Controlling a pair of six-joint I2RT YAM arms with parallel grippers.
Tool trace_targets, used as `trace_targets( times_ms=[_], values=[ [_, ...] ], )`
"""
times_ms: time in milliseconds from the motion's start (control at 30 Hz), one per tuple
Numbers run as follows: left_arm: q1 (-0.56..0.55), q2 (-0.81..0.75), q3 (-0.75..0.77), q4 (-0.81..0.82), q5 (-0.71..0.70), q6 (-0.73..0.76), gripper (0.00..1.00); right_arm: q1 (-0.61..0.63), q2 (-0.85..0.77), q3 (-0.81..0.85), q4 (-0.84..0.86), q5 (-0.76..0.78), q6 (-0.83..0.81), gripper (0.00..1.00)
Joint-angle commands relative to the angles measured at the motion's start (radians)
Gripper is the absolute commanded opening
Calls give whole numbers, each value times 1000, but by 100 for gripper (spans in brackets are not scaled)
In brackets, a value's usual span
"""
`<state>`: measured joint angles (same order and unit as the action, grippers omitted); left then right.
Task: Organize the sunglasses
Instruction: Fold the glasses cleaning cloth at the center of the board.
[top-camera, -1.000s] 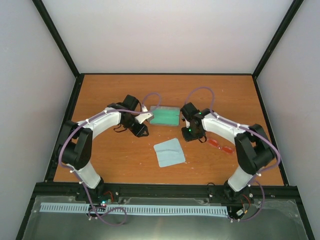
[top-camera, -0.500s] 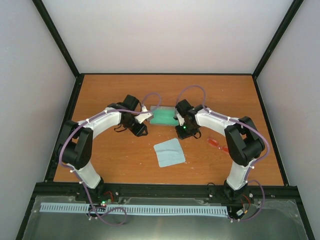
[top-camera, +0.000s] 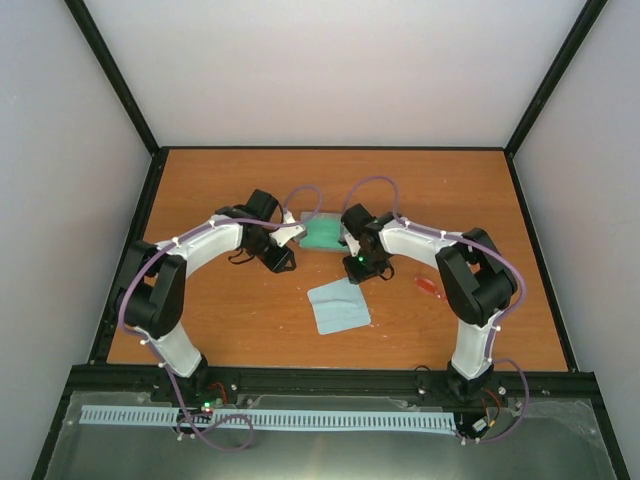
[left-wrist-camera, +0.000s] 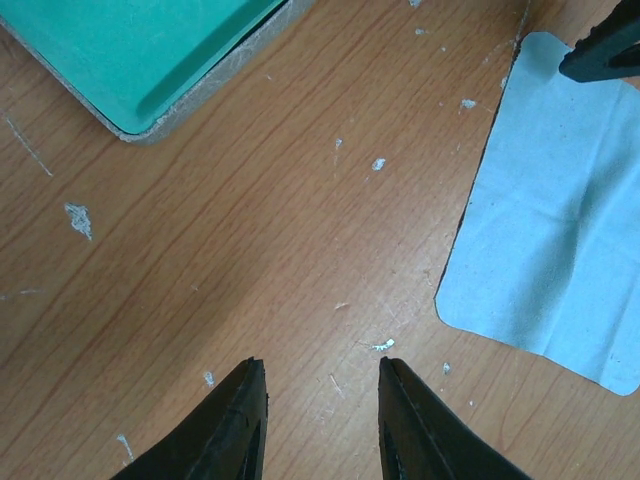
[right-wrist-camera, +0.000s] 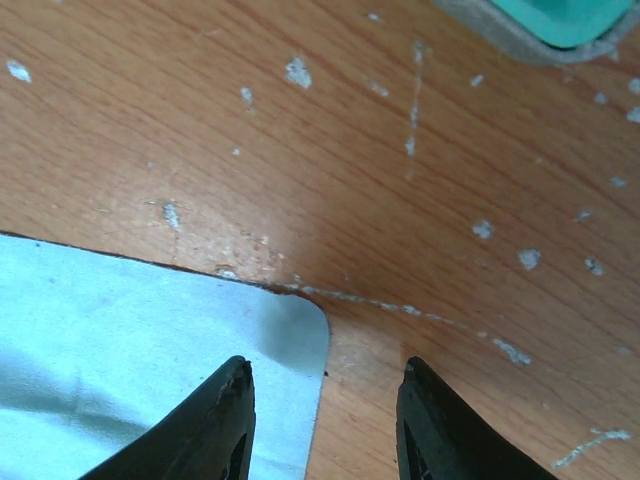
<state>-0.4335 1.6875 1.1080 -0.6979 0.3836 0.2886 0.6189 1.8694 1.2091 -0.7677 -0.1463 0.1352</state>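
Observation:
The sunglasses (top-camera: 429, 286), with red-orange lenses, lie on the table to the right, partly hidden behind my right arm. The open grey case with teal lining (top-camera: 322, 233) sits between the two arms; its corner shows in the left wrist view (left-wrist-camera: 130, 50) and the right wrist view (right-wrist-camera: 540, 20). My left gripper (top-camera: 283, 262) (left-wrist-camera: 320, 400) is open and empty over bare wood, left of the case. My right gripper (top-camera: 358, 272) (right-wrist-camera: 325, 400) is open and empty, low over the far corner of the pale blue cloth (right-wrist-camera: 130, 340).
The pale blue cloth (top-camera: 338, 306) lies flat in front of the case and also shows in the left wrist view (left-wrist-camera: 560, 230). The wooden table (top-camera: 250, 320) is fenced by a black frame and white walls.
My right arm has swung left, away from the sunglasses, to the far corner of the cloth. The left arm has not moved.

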Motion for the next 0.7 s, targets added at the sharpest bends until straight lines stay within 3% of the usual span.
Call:
trace_targets(
  times_ms=[0,267,400,533,667],
  values=[
    [-7,-12,-3,21,-6,-17,33,22,19,28,15,1,5,39],
    [-6,-16,-9,29,-6,-17,33,43,47,29,21,11,6,37],
    [-7,-16,-11,33,-5,-17,33,45,58,24,18,20,5,29],
    [-7,-3,-3,23,20,-7,34,46,59,12,18,22,6,12],
    [-16,13,8,11,27,-5,35,46,53,-2,15,16,15,4]
  ],
)
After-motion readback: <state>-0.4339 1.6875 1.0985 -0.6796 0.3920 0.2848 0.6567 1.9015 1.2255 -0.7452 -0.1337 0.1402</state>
